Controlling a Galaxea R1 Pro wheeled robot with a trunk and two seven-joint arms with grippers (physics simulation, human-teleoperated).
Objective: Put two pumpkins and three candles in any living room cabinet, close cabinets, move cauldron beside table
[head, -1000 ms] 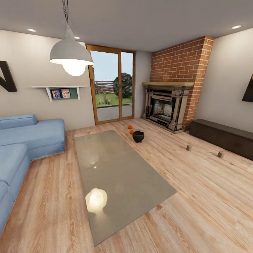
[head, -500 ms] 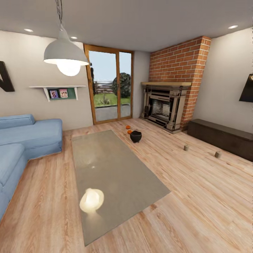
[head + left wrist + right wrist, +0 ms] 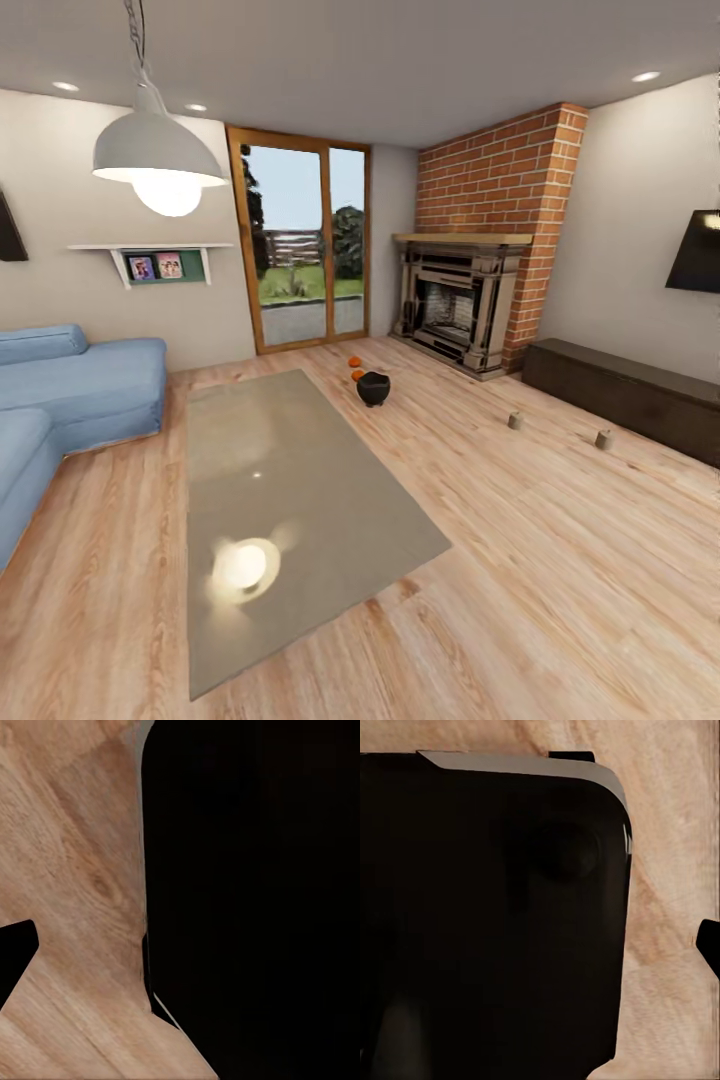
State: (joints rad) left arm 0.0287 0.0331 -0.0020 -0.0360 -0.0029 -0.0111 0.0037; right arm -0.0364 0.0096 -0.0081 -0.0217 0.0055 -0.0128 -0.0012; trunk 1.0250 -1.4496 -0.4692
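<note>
Possibly risking a knock: small black round cauldron [image 3: 373,387] is sitting beside two orange pumpkins [image 3: 355,362]; pincer state unclear.

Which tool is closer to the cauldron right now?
Cannot tell. The cauldron sits far ahead, roughly centred, by the table's far corner; both wrist cameras face floor beside dark bodywork.

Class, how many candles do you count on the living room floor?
2. One candle and another candle stand on the floor before the cabinet. A third may be out of sight.
</note>
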